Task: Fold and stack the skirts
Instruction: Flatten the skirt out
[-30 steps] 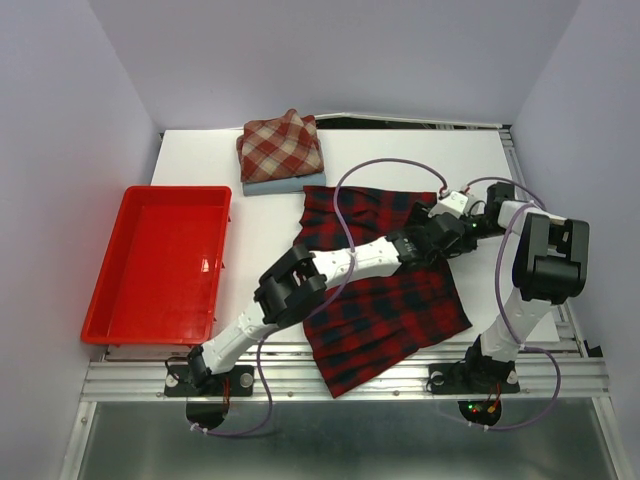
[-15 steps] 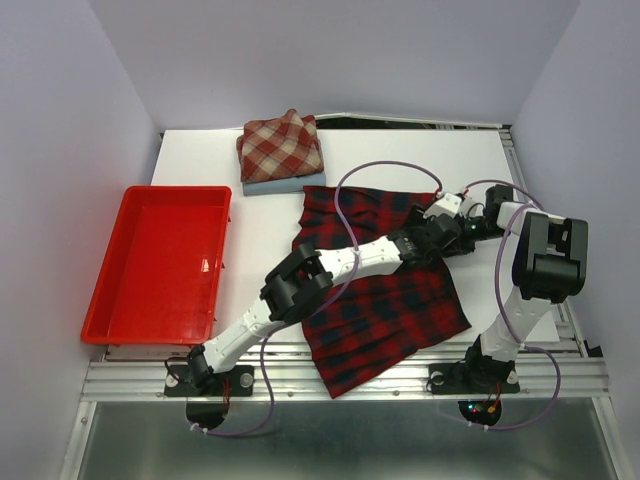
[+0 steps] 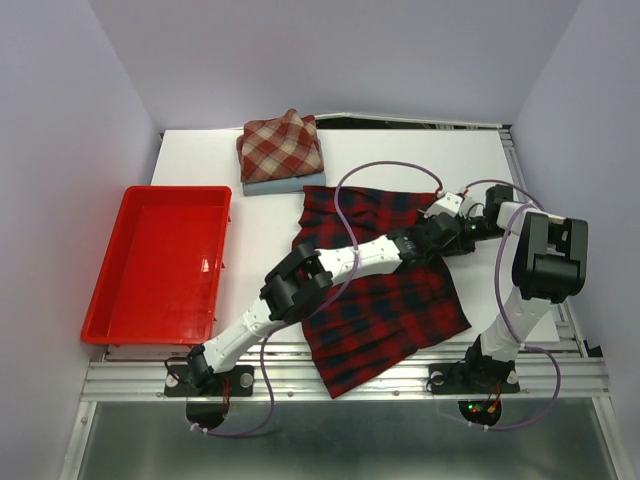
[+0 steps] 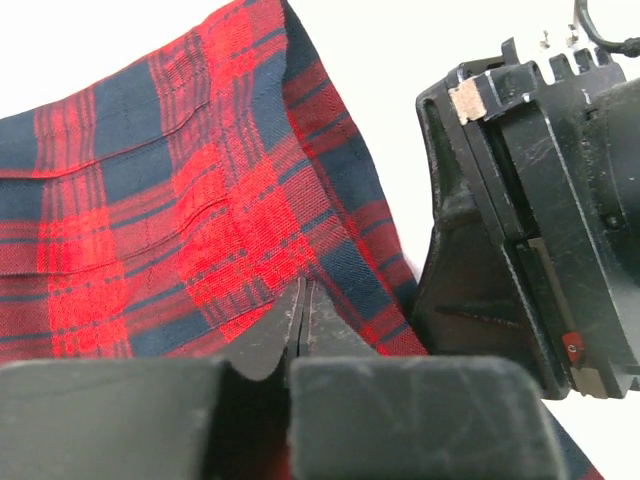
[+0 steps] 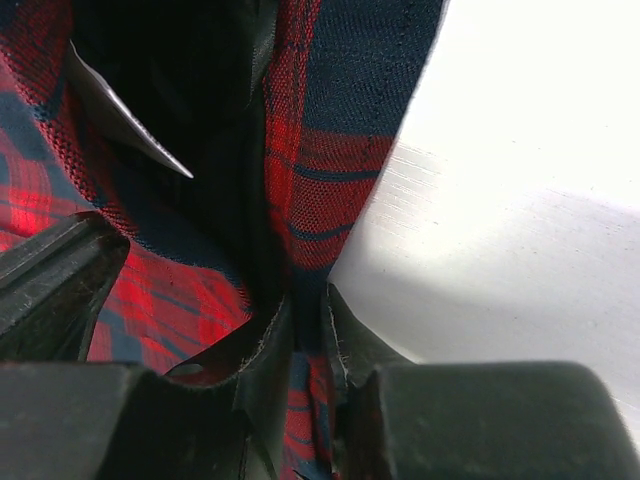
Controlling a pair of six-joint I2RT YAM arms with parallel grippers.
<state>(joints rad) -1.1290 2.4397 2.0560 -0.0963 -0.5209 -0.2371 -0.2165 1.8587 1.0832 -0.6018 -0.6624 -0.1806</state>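
The red and navy plaid skirt [image 3: 385, 300] lies spread over the middle and right of the table. At its right edge both grippers meet. My left gripper [image 3: 432, 238] [image 4: 303, 290] is shut, its tips pinching a small ridge of plaid cloth just inside the hem. My right gripper [image 3: 452, 222] [image 5: 308, 320] is shut on the skirt's edge, with cloth running between its fingers. Its black body [image 4: 520, 220] stands close beside the left gripper. At the back, the brick-red and cream check skirt [image 3: 280, 145] lies folded on the light blue skirt [image 3: 270, 186].
A red plastic tray [image 3: 170, 189] sits at the left of the table. White table [image 3: 400, 155] shows behind the plaid skirt. The skirt's near corner hangs over the front rail [image 3: 340, 378]. Purple cables [image 3: 385, 165] loop above the skirt.
My left gripper's jaws have closed from wide open onto the plaid cloth. The left arm moved slightly down. The right gripper tightened a little on the edge.
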